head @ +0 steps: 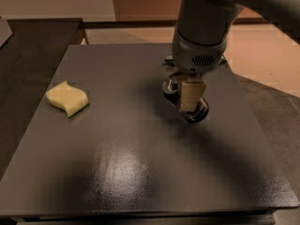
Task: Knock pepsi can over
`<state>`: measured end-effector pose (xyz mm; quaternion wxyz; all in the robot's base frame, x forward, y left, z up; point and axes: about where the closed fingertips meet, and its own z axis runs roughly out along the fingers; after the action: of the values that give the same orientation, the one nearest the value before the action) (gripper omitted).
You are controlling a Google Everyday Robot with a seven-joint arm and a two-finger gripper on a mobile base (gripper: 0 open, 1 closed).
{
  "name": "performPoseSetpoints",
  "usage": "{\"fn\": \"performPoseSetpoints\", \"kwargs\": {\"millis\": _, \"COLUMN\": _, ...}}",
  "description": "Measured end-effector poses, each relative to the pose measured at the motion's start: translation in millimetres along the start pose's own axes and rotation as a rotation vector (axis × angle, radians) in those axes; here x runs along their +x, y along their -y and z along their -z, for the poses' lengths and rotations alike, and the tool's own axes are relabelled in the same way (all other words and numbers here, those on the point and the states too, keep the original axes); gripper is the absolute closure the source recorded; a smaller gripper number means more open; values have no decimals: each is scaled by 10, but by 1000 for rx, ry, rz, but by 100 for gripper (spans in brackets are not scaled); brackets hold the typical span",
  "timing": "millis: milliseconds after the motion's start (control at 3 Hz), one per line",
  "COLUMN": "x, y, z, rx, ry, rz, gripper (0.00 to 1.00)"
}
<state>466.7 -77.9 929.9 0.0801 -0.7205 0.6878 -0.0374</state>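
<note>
The dark counter (140, 172) carried one pale sponge (68, 97) at left, with one pepsi can (198, 111) in the air, tilted, right of centre. One gripper (190, 102) sat against the can; state of the jaws could not be told

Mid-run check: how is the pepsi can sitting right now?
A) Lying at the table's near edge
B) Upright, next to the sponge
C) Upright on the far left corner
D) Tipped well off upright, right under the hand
D: the pepsi can is slanted, with its silver top toward the left and its base lower right. It is directly under the hand above the table, well away from the sponge.
</note>
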Motion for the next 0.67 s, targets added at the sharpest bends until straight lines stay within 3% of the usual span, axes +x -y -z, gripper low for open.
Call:
{"fn": "performPoseSetpoints", "kwargs": {"millis": 333, "x": 158, "y": 24, "z": -139, "rx": -12, "ry": -111, "rz": 9, "gripper": 93}}
{"fn": "performPoseSetpoints", "kwargs": {"millis": 667, "x": 212, "y": 2, "z": -281, "rx": -27, "ry": -195, "rz": 44, "gripper": 76}}
